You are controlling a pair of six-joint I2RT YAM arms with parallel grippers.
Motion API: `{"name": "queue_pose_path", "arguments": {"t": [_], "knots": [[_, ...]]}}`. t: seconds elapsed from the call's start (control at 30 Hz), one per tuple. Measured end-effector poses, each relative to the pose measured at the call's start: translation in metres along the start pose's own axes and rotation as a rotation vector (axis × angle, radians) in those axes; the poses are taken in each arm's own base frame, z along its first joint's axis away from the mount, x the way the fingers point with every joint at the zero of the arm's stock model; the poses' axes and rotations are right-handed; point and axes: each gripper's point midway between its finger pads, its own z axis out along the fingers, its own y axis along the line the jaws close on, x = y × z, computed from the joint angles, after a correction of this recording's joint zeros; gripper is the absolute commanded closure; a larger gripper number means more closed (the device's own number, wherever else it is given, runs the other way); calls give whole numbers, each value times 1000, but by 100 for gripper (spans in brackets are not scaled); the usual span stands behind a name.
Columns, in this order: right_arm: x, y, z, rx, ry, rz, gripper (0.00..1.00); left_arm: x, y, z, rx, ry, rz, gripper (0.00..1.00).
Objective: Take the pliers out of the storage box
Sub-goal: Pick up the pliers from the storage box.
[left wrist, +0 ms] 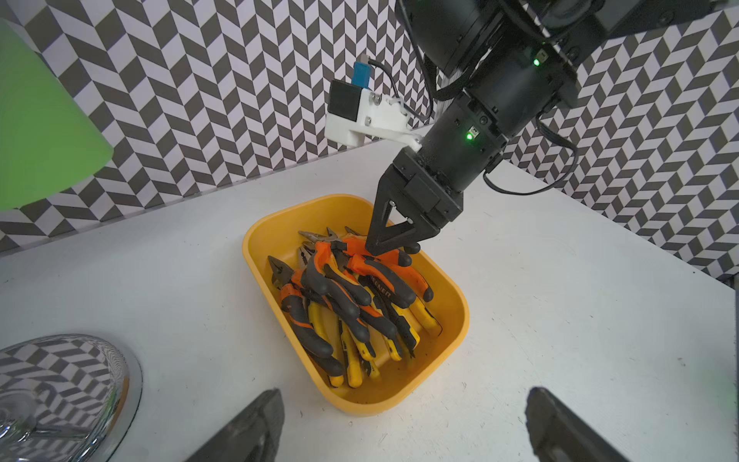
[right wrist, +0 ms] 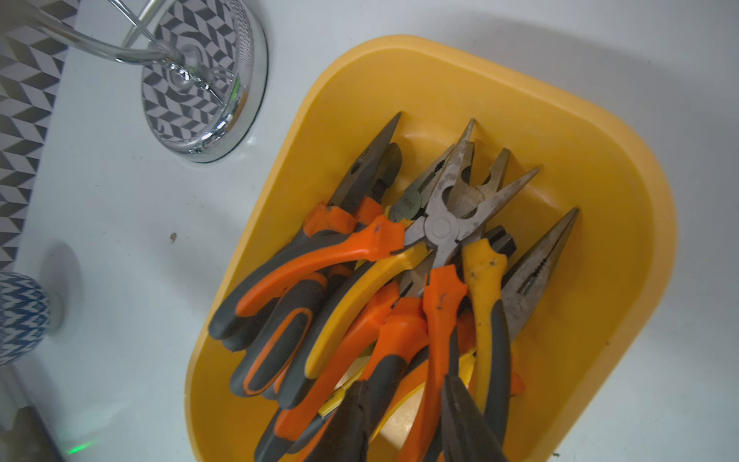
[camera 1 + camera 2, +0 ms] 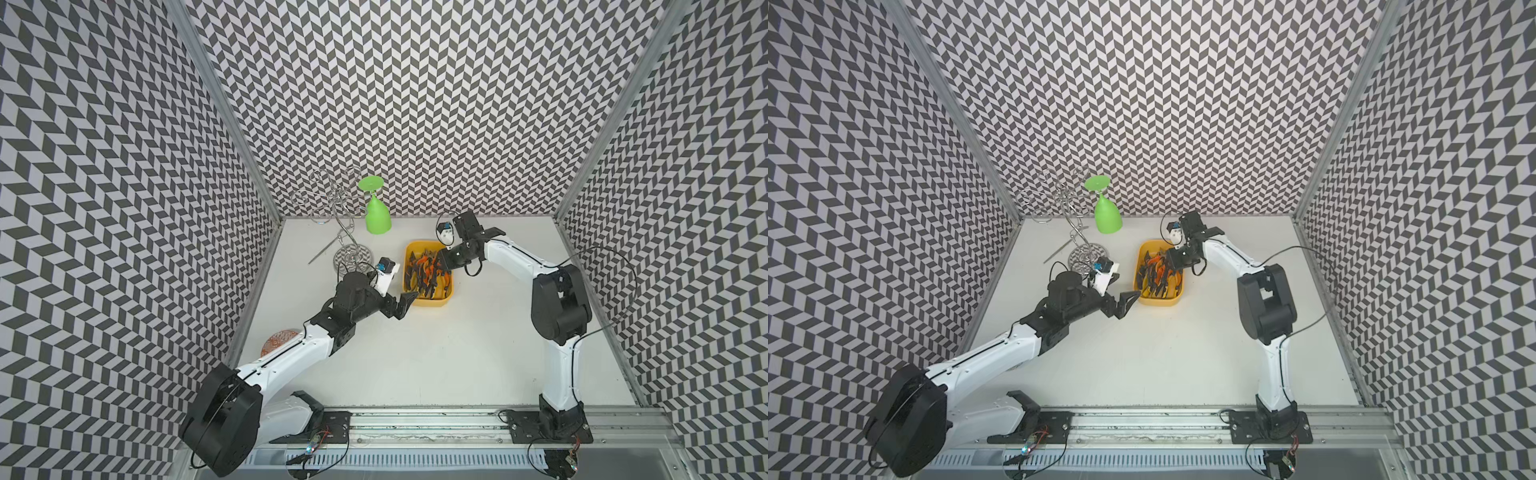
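The yellow storage box [image 3: 432,304] [image 3: 1158,302] stands on the white table behind the middle, with several pliers [image 3: 424,275] [image 1: 340,296] [image 2: 360,248] heaped in it, orange-and-black and yellow-and-black handled. My right gripper [image 3: 443,260] [image 1: 391,250] [image 2: 404,382] reaches down into the back end of the box. Its fingers are still part open over the orange handles, and the pliers still lie in the heap. My left gripper [image 3: 405,304] [image 1: 404,396] hovers wide open just outside the box's near left corner, holding nothing.
A chrome wire rack with a round base [image 3: 353,258] [image 2: 204,80] stands left of the box, and a green glass [image 3: 376,216] hangs upside down from it. A round orange-patterned dish [image 3: 280,338] lies partly under the left arm. Patterned walls close in three sides.
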Motion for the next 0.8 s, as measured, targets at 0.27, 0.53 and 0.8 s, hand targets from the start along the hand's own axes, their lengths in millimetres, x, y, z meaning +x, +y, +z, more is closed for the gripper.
{"name": "queue_pose_path", "arguments": {"t": [0.27, 0.53, 0.8], "knots": [[3, -10, -1, 68, 7, 99, 62, 1, 0, 0, 0, 2, 0, 2], [4, -5, 1, 59, 11, 167, 62, 3, 1, 2, 0, 8, -2, 2], [18, 1, -3, 82, 9, 229, 65, 3, 1, 2, -5, 9, 3, 2]]}}
